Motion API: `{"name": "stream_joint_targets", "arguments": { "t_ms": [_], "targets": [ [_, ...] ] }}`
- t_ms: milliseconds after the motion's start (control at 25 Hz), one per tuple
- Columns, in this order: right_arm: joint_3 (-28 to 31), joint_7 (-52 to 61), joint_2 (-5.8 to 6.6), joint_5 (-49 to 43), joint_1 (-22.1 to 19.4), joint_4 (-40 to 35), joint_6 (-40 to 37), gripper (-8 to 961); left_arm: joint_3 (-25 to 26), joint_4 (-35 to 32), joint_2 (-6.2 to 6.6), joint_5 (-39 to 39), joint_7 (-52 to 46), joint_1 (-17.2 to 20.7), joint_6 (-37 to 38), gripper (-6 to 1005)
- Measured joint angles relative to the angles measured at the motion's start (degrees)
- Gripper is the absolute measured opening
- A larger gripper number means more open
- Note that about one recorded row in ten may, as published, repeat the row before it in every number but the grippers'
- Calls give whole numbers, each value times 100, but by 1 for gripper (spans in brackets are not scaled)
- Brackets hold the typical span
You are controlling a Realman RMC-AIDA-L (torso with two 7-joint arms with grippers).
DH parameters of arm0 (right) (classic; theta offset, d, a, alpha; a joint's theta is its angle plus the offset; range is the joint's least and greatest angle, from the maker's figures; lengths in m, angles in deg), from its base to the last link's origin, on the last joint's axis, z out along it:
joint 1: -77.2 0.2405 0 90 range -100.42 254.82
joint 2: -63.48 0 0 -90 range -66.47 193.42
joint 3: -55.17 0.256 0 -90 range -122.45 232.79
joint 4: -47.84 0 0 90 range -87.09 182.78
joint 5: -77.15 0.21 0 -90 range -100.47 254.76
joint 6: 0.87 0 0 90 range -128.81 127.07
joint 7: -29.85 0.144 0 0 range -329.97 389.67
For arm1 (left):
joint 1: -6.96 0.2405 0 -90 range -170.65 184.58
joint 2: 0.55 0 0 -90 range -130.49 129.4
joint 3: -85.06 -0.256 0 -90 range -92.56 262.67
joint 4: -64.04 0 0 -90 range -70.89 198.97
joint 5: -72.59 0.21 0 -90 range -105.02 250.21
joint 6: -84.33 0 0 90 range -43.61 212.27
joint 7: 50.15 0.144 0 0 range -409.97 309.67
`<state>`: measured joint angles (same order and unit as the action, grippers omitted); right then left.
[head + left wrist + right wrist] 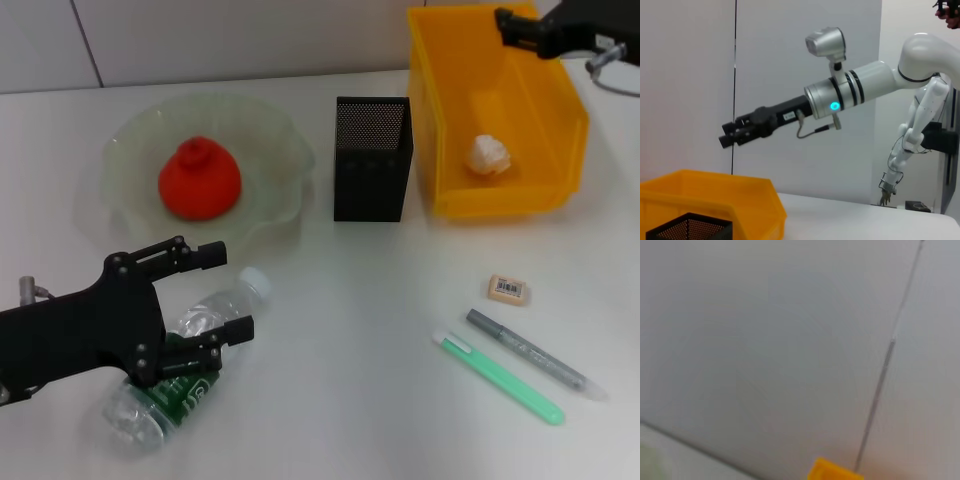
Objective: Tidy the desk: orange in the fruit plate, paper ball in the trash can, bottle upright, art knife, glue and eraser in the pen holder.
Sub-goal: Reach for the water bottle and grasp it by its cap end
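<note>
The bottle (190, 365) lies on its side at the desk's front left, its cap (255, 283) pointing to the middle. My left gripper (225, 292) is open, above the bottle. The orange (198, 180) sits in the fruit plate (290, 150). The paper ball (490, 155) lies in the trash can (500, 195). My right gripper (512, 27) hangs over the can's back edge; it also shows in the left wrist view (732, 137). The pen holder (372, 160) stands between plate and can. The eraser (508, 289), a green art knife (497, 378) and a grey glue pen (535, 353) lie at the front right.
The white desk (350, 400) ends at a white wall behind the plate and can. The left wrist view shows the trash can (715, 195) and the pen holder's top (690, 227). The right wrist view shows only wall, a corner of the can (832, 471) and a bit of the desk and plate.
</note>
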<state>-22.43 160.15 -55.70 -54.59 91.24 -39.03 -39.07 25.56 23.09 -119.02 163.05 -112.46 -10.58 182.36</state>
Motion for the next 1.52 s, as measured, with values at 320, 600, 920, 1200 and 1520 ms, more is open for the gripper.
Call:
{"name": "stream_joint_targets", "arguments": {
  "t_ms": [320,600,920,1200,1520],
  "targets": [
    [499,-1657,1,1944,-165,475,-910,736,3,7,-11,-36,-1,-4,-2,785],
    [1299,-2897,-4,3175,-185,1046,-2096,736,20,14,-9,-38,-46,-4,-4,785],
    [3052,-5270,-1,4012,-117,2580,-5032,736,25,17,-9,-38,-40,-7,-63,785],
    [3693,-5779,34,3990,-118,3078,-6162,735,-2,17,-14,-18,-338,-64,-451,785],
    [3787,-6174,74,3981,-177,3800,-6408,735,1,-92,-13,8,-817,14,-1207,784]
  ]
}}
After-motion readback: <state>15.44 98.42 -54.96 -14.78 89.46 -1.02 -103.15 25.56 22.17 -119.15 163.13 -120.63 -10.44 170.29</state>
